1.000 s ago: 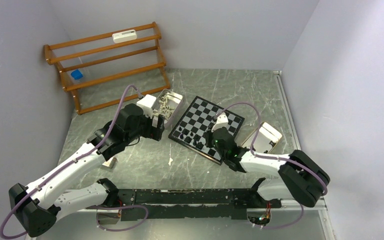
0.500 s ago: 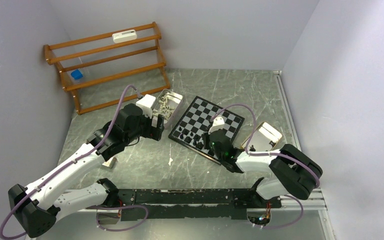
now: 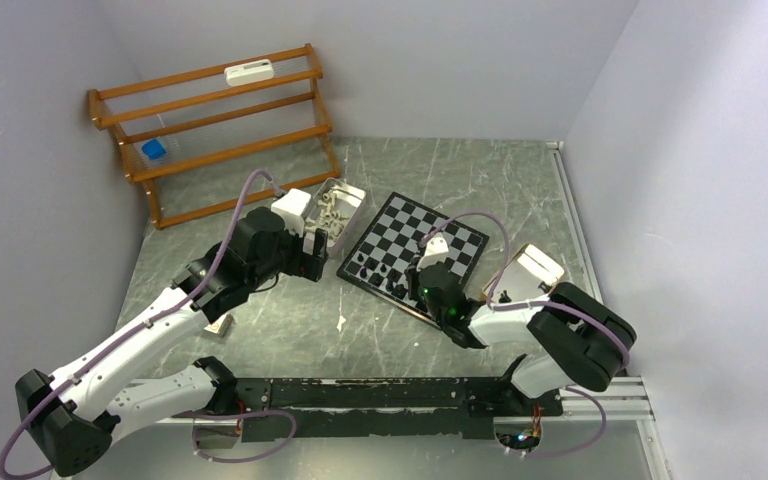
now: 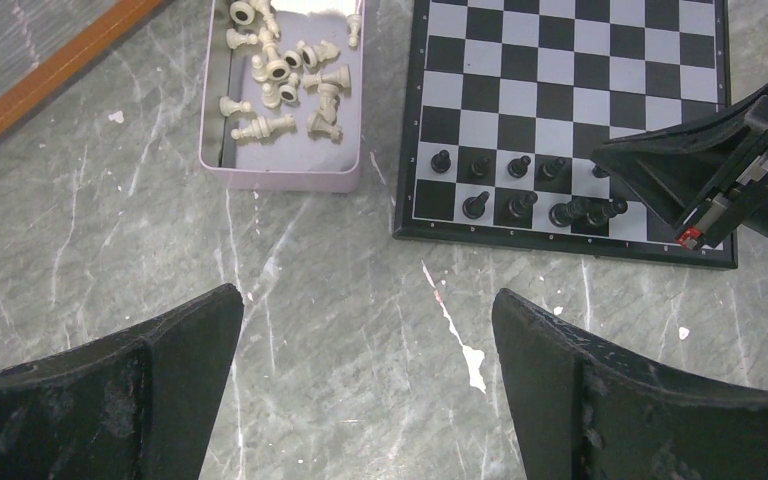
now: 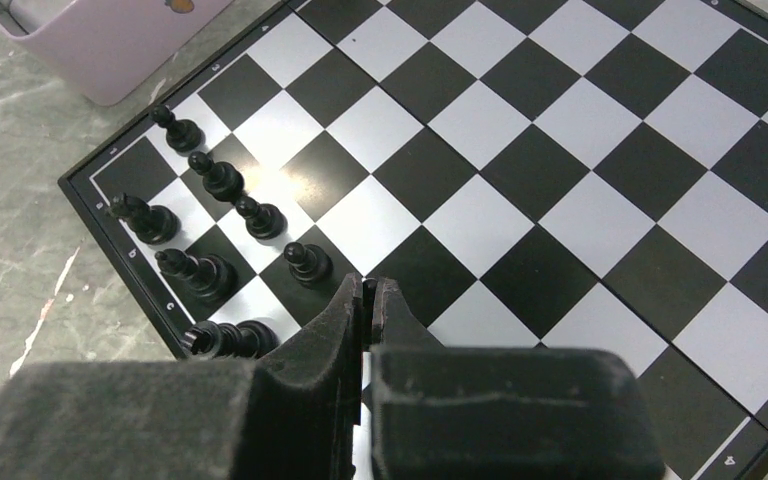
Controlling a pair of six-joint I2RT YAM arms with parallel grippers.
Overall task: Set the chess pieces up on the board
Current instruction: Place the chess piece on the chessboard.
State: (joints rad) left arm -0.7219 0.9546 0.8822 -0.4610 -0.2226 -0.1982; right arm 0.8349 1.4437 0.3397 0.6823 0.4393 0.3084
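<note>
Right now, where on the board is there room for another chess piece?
The board is bare beyond its two nearest rows. Those rows are crowded with black pieces, with the shut right tool hovering over them. The table in front of the tray is open too.

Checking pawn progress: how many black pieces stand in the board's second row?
4: black pieces on adjacent squares from the board edge beside the tray; the right end effector may hide a fifth.

Left gripper [image 4: 367, 300] jaws wide apart; right gripper [image 5: 368, 290] jaws pressed together; both arms outstretched.
</note>
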